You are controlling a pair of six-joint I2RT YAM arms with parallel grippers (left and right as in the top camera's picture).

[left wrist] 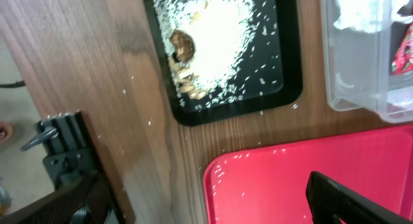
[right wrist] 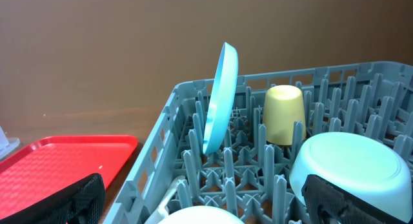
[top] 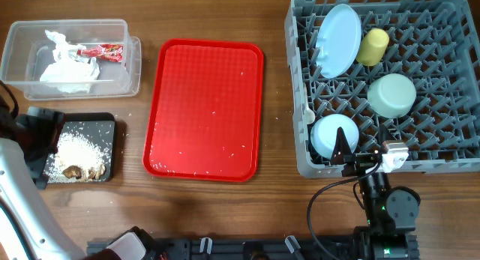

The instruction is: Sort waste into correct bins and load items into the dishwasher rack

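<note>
The grey dishwasher rack (top: 300, 88) holds an upright pale blue plate (top: 337, 39), a yellow-green cup (top: 373, 46), an upturned pale green bowl (top: 391, 95), a pale blue bowl (top: 334, 134) and a white utensil (top: 310, 114). My right gripper (top: 356, 159) is open and empty at the rack's near edge, over the blue bowl (right wrist: 200, 217); the plate (right wrist: 222, 95) and cup (right wrist: 284, 114) stand beyond. The clear tub (top: 135, 61) holds the napkin (top: 67, 69) and wrapper (top: 101, 52). The black tray (top: 105, 121) holds rice and brown lumps (left wrist: 184, 43). My left gripper (top: 45, 132) is open and empty.
The flat red serving tray (top: 202, 110) lies between the bins and the rack, with a few rice grains on it. Loose grains dot the wood by the black tray (left wrist: 290, 69). The table's near edge runs close to both arm bases.
</note>
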